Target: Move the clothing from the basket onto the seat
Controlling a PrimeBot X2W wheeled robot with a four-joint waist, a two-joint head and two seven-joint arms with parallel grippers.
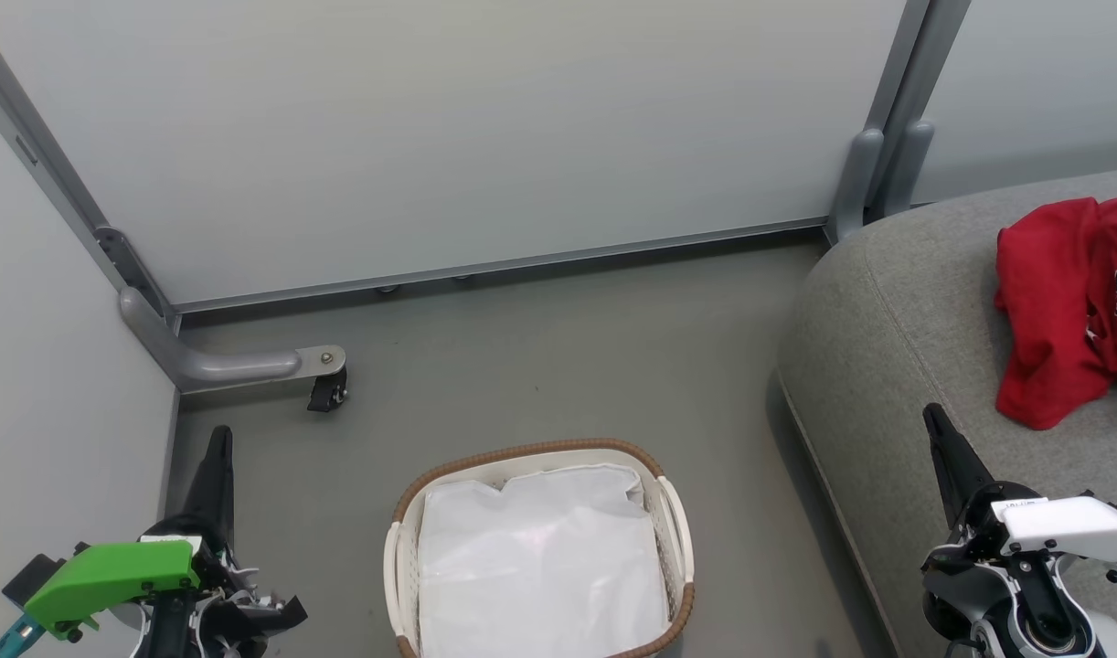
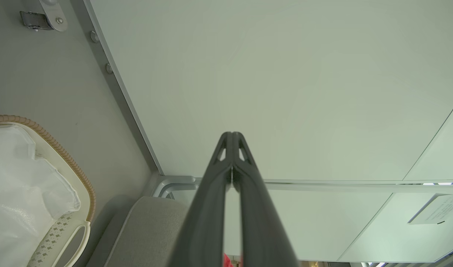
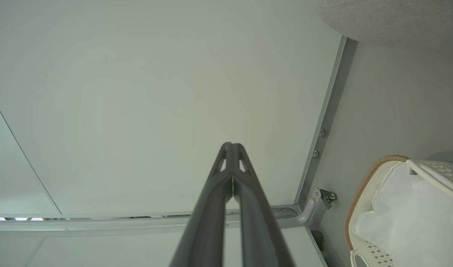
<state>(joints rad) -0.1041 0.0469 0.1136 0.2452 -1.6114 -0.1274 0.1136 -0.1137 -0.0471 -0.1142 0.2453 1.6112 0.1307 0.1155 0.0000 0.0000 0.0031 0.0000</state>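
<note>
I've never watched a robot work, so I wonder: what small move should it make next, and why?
Probably rest both arms: the basket holds only its white liner, the red clothing lies on the seat, and the left gripper and right gripper are shut and empty. The job looks done.

Our head view looks down on the basket (image 1: pixel 522 451) between left pincer (image 1: pixel 220 437) and right pincer (image 1: pixel 931 413); both wrist views share it, facing the wall (image 1: pixel 430 137).

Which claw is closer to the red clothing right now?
The right claw, the one with the white housing, by the seat where the clothing lies; the green-housed left claw sits across the basket.
</note>
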